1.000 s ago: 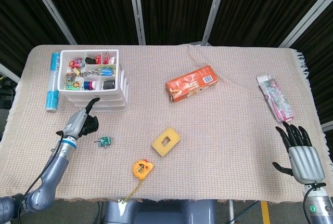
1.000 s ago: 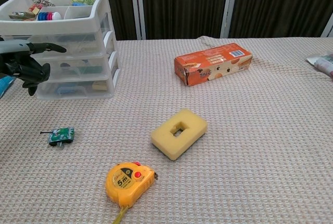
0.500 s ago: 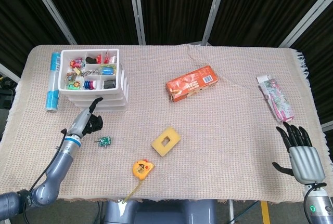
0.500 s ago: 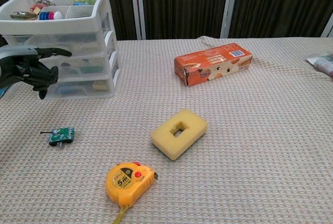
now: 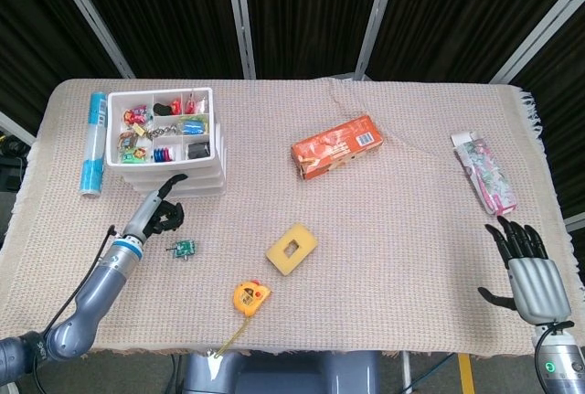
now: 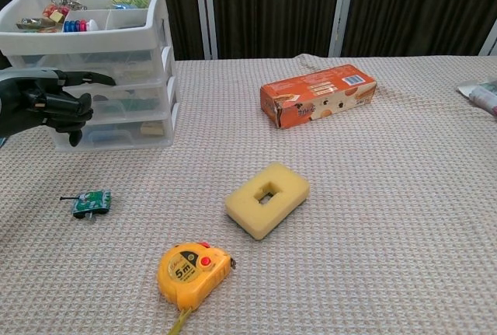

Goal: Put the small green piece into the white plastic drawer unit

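The small green piece [image 5: 185,249] lies on the woven cloth in front of the white plastic drawer unit [image 5: 214,152]; the chest view shows the green piece [image 6: 91,202] left of centre and the drawer unit [image 6: 159,55] at the far left. My left hand [image 5: 161,210] hovers between the two, just up and left of the piece, holding nothing. In the chest view the left hand [image 6: 48,105] has one finger stretched out and the others curled down. My right hand [image 5: 526,264] hovers at the front right table edge, fingers spread, empty.
A yellow sponge block [image 5: 292,250] and a yellow tape measure [image 5: 249,297] lie right of the green piece. An orange box [image 5: 337,146] sits mid-table and a pink packet [image 5: 484,171] at the far right. A blue-white tube [image 5: 91,143] lies left of the drawer unit.
My left hand has moved right and a little forward, closer to the green piece. The green piece and the right hand have not moved.
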You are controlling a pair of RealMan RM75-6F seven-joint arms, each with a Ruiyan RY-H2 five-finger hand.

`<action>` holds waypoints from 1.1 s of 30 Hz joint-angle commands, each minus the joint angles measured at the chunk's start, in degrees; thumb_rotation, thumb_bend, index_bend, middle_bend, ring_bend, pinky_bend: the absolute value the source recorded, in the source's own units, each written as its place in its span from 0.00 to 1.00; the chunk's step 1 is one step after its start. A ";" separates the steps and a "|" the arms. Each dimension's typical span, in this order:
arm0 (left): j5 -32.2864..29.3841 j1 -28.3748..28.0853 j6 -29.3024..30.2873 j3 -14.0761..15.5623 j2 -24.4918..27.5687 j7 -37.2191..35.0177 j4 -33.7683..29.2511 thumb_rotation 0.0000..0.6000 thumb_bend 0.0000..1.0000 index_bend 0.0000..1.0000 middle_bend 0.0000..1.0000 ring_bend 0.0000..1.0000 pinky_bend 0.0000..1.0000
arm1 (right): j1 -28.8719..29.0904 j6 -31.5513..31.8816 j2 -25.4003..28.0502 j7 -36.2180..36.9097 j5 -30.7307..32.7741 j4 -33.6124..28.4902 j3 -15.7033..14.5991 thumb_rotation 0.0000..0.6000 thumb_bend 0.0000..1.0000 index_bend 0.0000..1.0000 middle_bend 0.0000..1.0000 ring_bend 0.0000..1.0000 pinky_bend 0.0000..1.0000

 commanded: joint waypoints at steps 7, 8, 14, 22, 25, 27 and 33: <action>6.33 3.89 1.57 2.33 2.62 -3.63 -2.98 1.00 0.76 0.29 0.96 0.82 0.63 | -0.12 0.30 -0.10 -0.08 -0.06 0.04 0.02 1.00 0.00 0.09 0.00 0.00 0.00; 6.64 4.09 1.63 2.50 2.81 -3.78 -3.06 1.00 0.76 0.29 0.96 0.82 0.63 | -0.13 0.32 -0.11 -0.10 -0.07 0.05 0.02 1.00 0.00 0.09 0.00 0.00 0.00; 11.83 6.76 3.20 5.50 4.66 -4.97 -4.05 1.00 0.76 0.29 0.96 0.82 0.63 | -0.21 0.51 -0.19 -0.25 -0.03 0.05 0.06 1.00 0.00 0.09 0.00 0.00 0.00; 22.84 10.48 11.81 10.48 6.47 1.17 -4.03 1.00 0.76 0.27 0.96 0.82 0.63 | -0.32 0.83 -0.26 -0.30 -0.13 0.05 0.11 1.00 0.00 0.09 0.00 0.00 0.00; 30.04 11.98 18.79 12.47 6.81 8.66 -2.91 1.00 0.76 0.20 0.96 0.82 0.63 | -0.33 0.95 -0.33 -0.29 -0.31 0.13 0.10 1.00 0.00 0.09 0.00 0.00 0.00; 32.25 12.63 21.96 12.89 7.54 13.18 -3.58 1.00 0.76 0.14 0.96 0.82 0.63 | -0.33 0.95 -0.36 -0.30 -0.30 0.13 0.10 1.00 0.00 0.09 0.00 0.00 0.00; 29.10 12.46 25.17 11.34 13.12 28.68 -11.27 1.00 0.76 0.06 0.96 0.82 0.63 | -0.31 0.84 -0.39 -0.56 -0.11 0.06 0.14 1.00 0.00 0.09 0.00 0.00 0.00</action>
